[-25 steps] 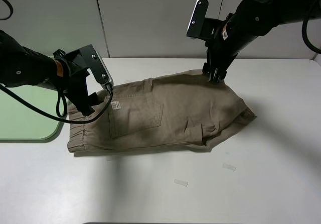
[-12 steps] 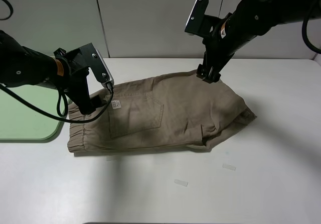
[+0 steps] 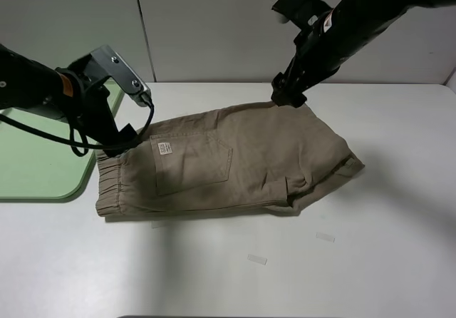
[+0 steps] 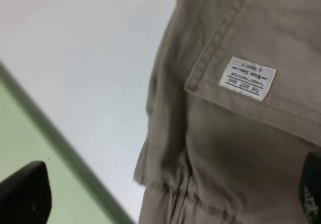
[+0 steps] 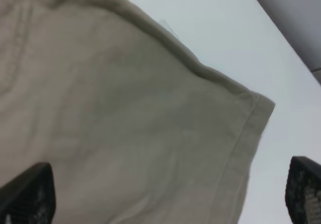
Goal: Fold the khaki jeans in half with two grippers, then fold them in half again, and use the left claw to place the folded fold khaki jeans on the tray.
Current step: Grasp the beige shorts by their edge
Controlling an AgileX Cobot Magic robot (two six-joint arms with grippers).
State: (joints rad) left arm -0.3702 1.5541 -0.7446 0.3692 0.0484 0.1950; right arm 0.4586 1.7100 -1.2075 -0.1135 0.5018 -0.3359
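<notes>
So the tan cotton khaki jeans [image 3: 235, 161] (knee-length shorts, really) are lying flat mid-way across the white table [image 3: 299, 275]. They look doubled leg over leg, with the patch pocket [image 3: 192, 165] and small white label [image 4: 249, 78] facing up. The gathered elastic waistband [image 3: 114, 190] points at the pale mint-green plastic tray [image 3: 35, 168], which sits just beside that end; can't tell if they touch. The sleeved black left claw [image 3: 117, 141] hangs over the waistband's far corner, jaws spread wide with nothing in them. The black right gripper [image 3: 287, 93] is well above the far edge toward the leg end, also wide and empty. My guess on handling: this stuff is light, soft and floppy, so whatever isn't pinched will sag and drag, and the stacked layers can slide off each other. I'd grab where the cloth is thick, meaning the bunched waistband at one end and the stitched hem [image 3: 349, 165] at the other, biting deep enough to catch every layer. It's not fragile, so squeeze firmly. The main risk is lifting only the top layer and undoing the fold.
</notes>
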